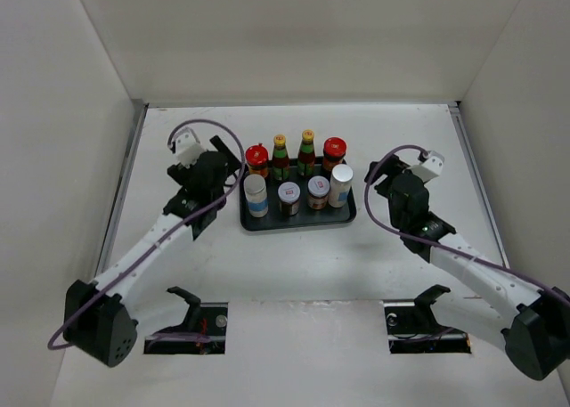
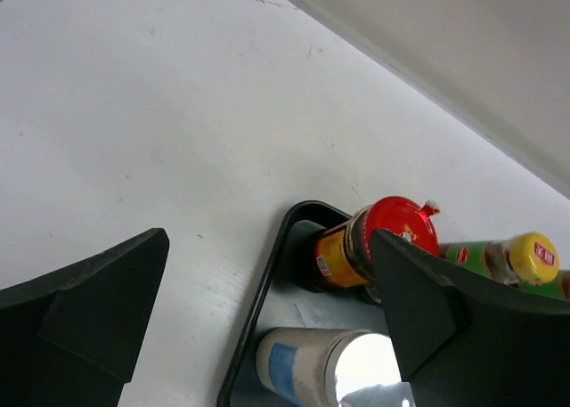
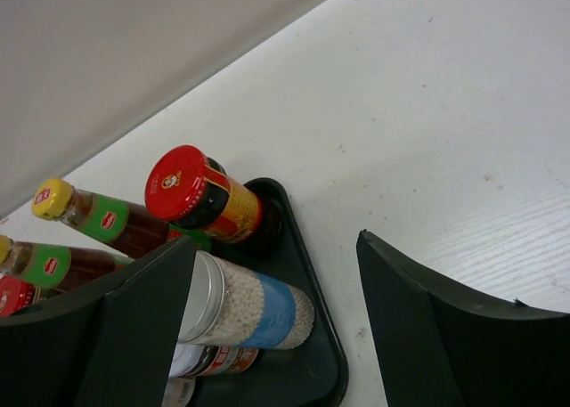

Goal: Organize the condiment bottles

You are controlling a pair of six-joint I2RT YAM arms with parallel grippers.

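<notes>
While both arms stretch forward and angle inward, the left gripper [image 2: 267, 247] sits just beside the left end of the black tray [image 1: 298, 226] and the right gripper [image 3: 276, 240] beside its right end. Both have jaws spread wide and empty. The eight condiment bottles [image 1: 318, 193] stand upright in the tray: red-capped jars [image 1: 256, 158] flanking green bottles [image 1: 280, 158] behind, white cylinders [image 1: 256, 196] flanking grey-lidded jars [image 1: 289, 199] in front.

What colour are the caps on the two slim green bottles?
Yellow; the caps show best in the right wrist view.
</notes>
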